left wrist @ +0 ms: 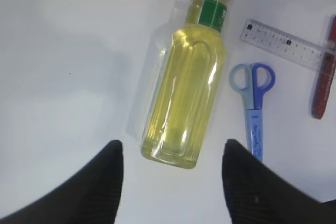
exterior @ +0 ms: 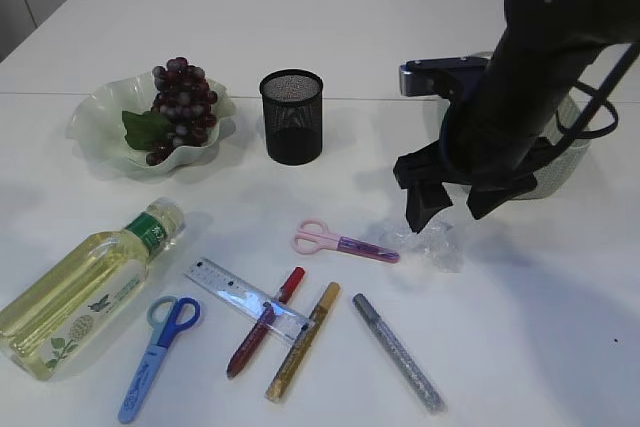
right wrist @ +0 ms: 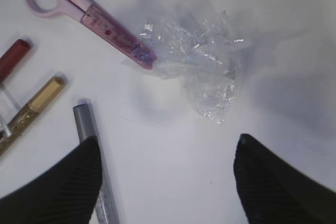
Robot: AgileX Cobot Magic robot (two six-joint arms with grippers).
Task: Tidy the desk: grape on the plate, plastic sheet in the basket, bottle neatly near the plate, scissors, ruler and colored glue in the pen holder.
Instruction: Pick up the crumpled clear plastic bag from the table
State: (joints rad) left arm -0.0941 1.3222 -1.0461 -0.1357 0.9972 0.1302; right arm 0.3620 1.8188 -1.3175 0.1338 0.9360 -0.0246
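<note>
Grape: the grape (exterior: pixel 182 99) lies on the plate (exterior: pixel 100 117) at the far left; judged done.
Plastic sheet: the sheet (right wrist: pixel 202 64) lies crumpled on the bench (exterior: pixel 560 327), its edge at the tip of the pink scissors (exterior: pixel 345 243); not yet binned.
Basket: the basket (exterior: pixel 570 162) stands at the far right, mostly hidden behind the right arm; contents cannot be told.
Bottle: the bottle (left wrist: pixel 186 95) lies on its side at the near left, well apart from the plate, cap end toward it; not yet placed.
Pen holder: the holder (exterior: pixel 292 116) stands upright beside the plate; nothing shows above its rim.
Scissors: pink pair near the bench middle, blue scissors (left wrist: pixel 253 106) just beside the bottle; neither stowed.
Ruler: the ruler (exterior: pixel 245 296) lies flat between the blue scissors and the glue sticks, with the red glue (exterior: pixel 262 324) crossing it.
Glue: red, gold glue (exterior: pixel 302 341) and silver glue (exterior: pixel 398 352) all lie on the bench.
Progress: one item of the list settled, the rest outstanding, as judged.
Right gripper: the right gripper (right wrist: pixel 168 182) hangs pointing down, above and just short of the sheet, jaws wide apart and empty; the sheet appears the item in hand.
Left gripper: the left gripper (left wrist: pixel 170 179) shows only in its wrist view, hanging over the bottle's base, jaws apart to either side, gripping nothing.
</note>
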